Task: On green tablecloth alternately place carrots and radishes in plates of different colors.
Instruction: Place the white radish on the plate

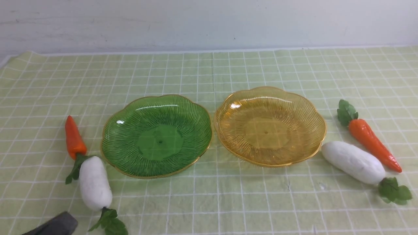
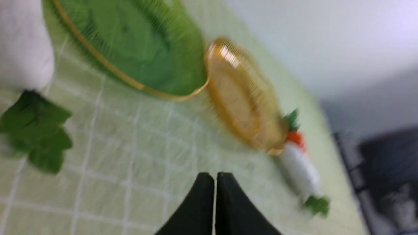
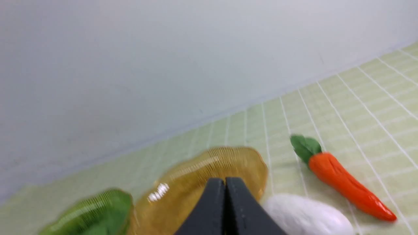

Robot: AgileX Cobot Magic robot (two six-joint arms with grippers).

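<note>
From here, in the front view, the stubby orange toy carrot lies beside the green scalloped plastic plate with its leaves against the plump white toy radish, so a careless grab might drag both. In the left wrist view the left gripper is closed on nothing, and going down unopened it could just shove the radish. In the right wrist view the right gripper is closed and empty too, and the other white radish, close beside the amber scalloped plate, could nudge it if pushed.
</note>
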